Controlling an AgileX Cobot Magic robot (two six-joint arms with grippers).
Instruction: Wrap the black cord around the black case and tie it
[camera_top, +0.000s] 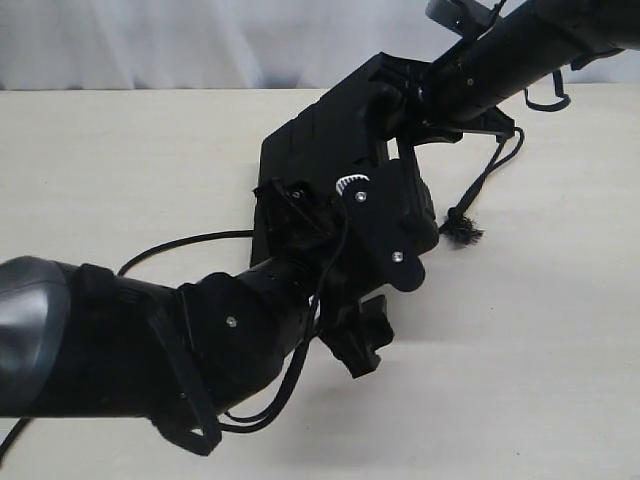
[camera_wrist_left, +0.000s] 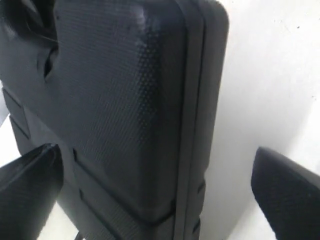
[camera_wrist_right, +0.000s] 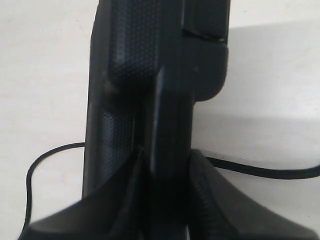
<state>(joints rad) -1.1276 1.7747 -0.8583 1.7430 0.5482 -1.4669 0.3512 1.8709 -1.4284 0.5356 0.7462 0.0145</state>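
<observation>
- right gripper (camera_wrist_right: 165, 167) pinched narrow on the rim of the black case (camera_wrist_right: 135, 50), case standing on edge.
- left gripper (camera_wrist_left: 155, 190) spread wide, one finger either side of the case's other end, not closed on it.
- black cord (camera_top: 490, 175) loose on the table (camera_top: 120, 160), just beside the right gripper, frayed tip near the left wrist.
</observation>
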